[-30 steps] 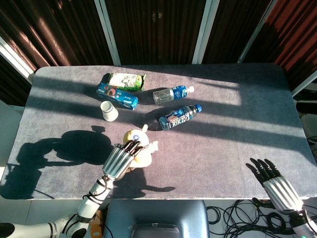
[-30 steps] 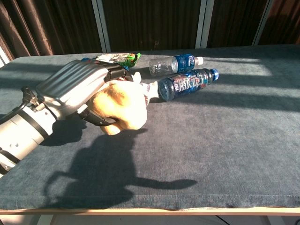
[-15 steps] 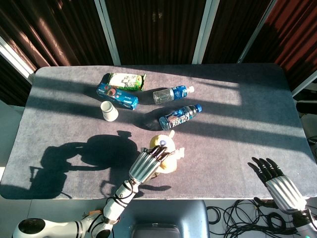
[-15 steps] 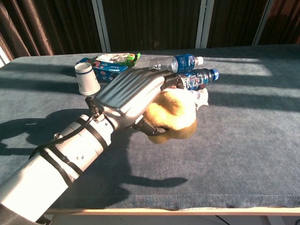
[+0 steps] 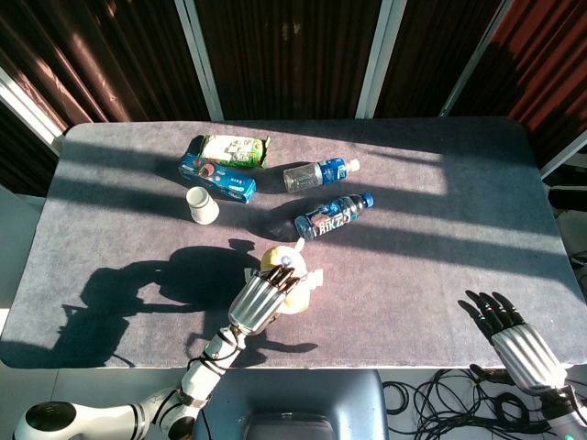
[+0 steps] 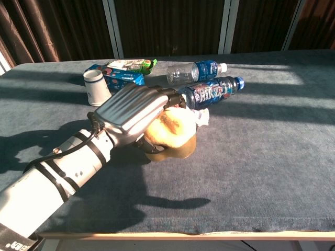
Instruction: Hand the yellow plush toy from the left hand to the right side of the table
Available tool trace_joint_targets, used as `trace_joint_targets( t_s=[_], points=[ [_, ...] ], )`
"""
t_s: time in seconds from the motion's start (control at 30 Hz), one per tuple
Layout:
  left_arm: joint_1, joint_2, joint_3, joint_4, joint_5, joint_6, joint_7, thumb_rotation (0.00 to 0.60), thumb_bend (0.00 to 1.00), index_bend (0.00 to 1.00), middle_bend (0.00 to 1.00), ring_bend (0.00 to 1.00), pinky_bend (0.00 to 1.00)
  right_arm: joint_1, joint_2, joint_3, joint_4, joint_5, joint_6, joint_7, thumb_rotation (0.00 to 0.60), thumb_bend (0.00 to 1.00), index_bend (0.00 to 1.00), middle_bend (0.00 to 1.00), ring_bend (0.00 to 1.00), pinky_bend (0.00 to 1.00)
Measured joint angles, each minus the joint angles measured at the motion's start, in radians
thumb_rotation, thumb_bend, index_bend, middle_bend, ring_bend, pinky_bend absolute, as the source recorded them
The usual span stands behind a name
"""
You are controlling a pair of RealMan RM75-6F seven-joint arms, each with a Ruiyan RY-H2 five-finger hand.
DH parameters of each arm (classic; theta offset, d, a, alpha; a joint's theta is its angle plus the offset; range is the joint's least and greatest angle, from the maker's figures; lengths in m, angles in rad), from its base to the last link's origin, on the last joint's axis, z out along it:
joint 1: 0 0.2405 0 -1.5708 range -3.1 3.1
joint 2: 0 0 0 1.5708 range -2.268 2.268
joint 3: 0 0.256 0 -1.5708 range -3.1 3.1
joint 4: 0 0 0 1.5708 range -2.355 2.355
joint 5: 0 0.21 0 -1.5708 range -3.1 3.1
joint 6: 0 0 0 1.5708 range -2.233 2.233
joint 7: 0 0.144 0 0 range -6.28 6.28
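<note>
The yellow plush toy (image 5: 288, 276) (image 6: 174, 137) is gripped in my left hand (image 5: 260, 303) (image 6: 137, 112), held above the table near its front middle, just short of the blue bottle. The hand's fingers wrap over the toy's top, and a white part of the toy sticks out to the right. My right hand (image 5: 506, 334) hangs open, fingers spread, over the table's front right corner; only the head view shows it.
On the grey table (image 5: 440, 238): a blue bottle (image 5: 333, 215) (image 6: 211, 91), a clear bottle (image 5: 318, 173) (image 6: 194, 71), a white cup (image 5: 202, 204) (image 6: 97, 87), a blue snack box (image 5: 216, 178) (image 6: 118, 76) and a green packet (image 5: 235, 149) (image 6: 131, 65). Cables (image 5: 431, 403) lie on the floor below.
My left hand carried the toy rightward from the front left, then drew back slightly left and away from me. The right hand has barely moved.
</note>
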Motion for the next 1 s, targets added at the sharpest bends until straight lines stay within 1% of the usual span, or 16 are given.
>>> trace_joint_targets(
  t_s=[0.13, 0.23, 0.3, 0.37, 0.43, 0.47, 0.53, 0.57, 0.6, 0.67, 0.7, 0.77, 0.87, 1.0],
  points=[
    [0.003, 0.023, 0.008, -0.007, -0.005, -0.006, 0.003, 0.600, 0.30, 0.69, 0.84, 0.84, 1.00, 0.001, -0.001, 0.000, -0.003, 0.003, -0.005, -0.007, 0.600, 0.00, 0.00, 0.00, 0.00, 0.00],
    [0.005, 0.035, 0.013, -0.008, -0.013, -0.014, 0.013, 0.600, 0.30, 0.67, 0.81, 0.83, 1.00, 0.002, -0.002, 0.000, -0.005, 0.004, -0.008, -0.011, 0.600, 0.00, 0.00, 0.00, 0.00, 0.00],
    [0.006, 0.045, 0.017, -0.013, -0.024, -0.029, 0.025, 0.600, 0.30, 0.65, 0.79, 0.81, 1.00, 0.002, -0.002, 0.000, -0.006, 0.005, -0.010, -0.014, 0.600, 0.00, 0.00, 0.00, 0.00, 0.00],
    [0.006, 0.059, 0.021, -0.023, -0.036, -0.047, 0.032, 0.600, 0.30, 0.60, 0.74, 0.78, 1.00, 0.003, -0.003, -0.001, -0.007, 0.005, -0.012, -0.017, 0.600, 0.00, 0.00, 0.00, 0.00, 0.00],
    [0.006, 0.073, 0.025, -0.033, -0.043, -0.062, 0.031, 0.600, 0.30, 0.52, 0.65, 0.71, 0.96, 0.003, -0.003, -0.001, -0.007, 0.005, -0.012, -0.018, 0.600, 0.00, 0.00, 0.00, 0.00, 0.00],
    [0.005, 0.082, 0.028, -0.040, -0.048, -0.072, 0.028, 0.600, 0.30, 0.44, 0.56, 0.65, 0.90, 0.003, -0.003, -0.001, -0.007, 0.006, -0.013, -0.018, 0.600, 0.00, 0.00, 0.00, 0.00, 0.00],
    [0.003, 0.095, 0.031, -0.052, -0.057, -0.089, 0.024, 0.600, 0.30, 0.26, 0.39, 0.49, 0.76, 0.003, -0.002, -0.001, -0.008, 0.006, -0.014, -0.018, 0.600, 0.00, 0.00, 0.00, 0.00, 0.00],
    [0.002, 0.103, 0.033, -0.064, -0.067, -0.105, 0.024, 0.600, 0.30, 0.16, 0.29, 0.40, 0.67, 0.003, -0.002, -0.001, -0.008, 0.006, -0.013, -0.018, 0.600, 0.00, 0.00, 0.00, 0.00, 0.00],
    [0.001, 0.112, 0.034, -0.076, -0.077, -0.118, 0.025, 0.600, 0.30, 0.07, 0.20, 0.32, 0.60, 0.003, -0.002, -0.001, -0.008, 0.006, -0.013, -0.018, 0.600, 0.00, 0.00, 0.00, 0.00, 0.00],
    [0.000, 0.134, 0.033, -0.116, -0.111, -0.150, 0.028, 0.600, 0.29, 0.00, 0.06, 0.21, 0.50, 0.003, -0.003, -0.001, -0.007, 0.006, -0.012, -0.018, 0.600, 0.00, 0.00, 0.00, 0.00, 0.00],
    [-0.001, 0.145, 0.032, -0.138, -0.127, -0.164, 0.030, 0.600, 0.29, 0.00, 0.02, 0.17, 0.46, 0.003, -0.003, -0.001, -0.007, 0.006, -0.012, -0.019, 0.600, 0.00, 0.00, 0.00, 0.00, 0.00],
    [-0.003, 0.173, 0.030, -0.192, -0.161, -0.190, 0.037, 0.600, 0.29, 0.00, 0.00, 0.11, 0.42, 0.003, -0.004, -0.001, -0.007, 0.005, -0.013, -0.020, 0.600, 0.00, 0.00, 0.00, 0.00, 0.00],
    [-0.006, 0.215, 0.029, -0.258, -0.183, -0.205, 0.051, 0.600, 0.28, 0.00, 0.00, 0.06, 0.39, 0.003, -0.005, -0.001, -0.008, 0.006, -0.014, -0.022, 0.600, 0.00, 0.00, 0.00, 0.00, 0.00],
    [-0.006, 0.244, 0.032, -0.307, -0.168, -0.184, 0.048, 0.600, 0.27, 0.00, 0.00, 0.02, 0.37, 0.004, -0.006, -0.002, -0.009, 0.007, -0.017, -0.028, 0.600, 0.00, 0.00, 0.00, 0.00, 0.00]
  ],
)
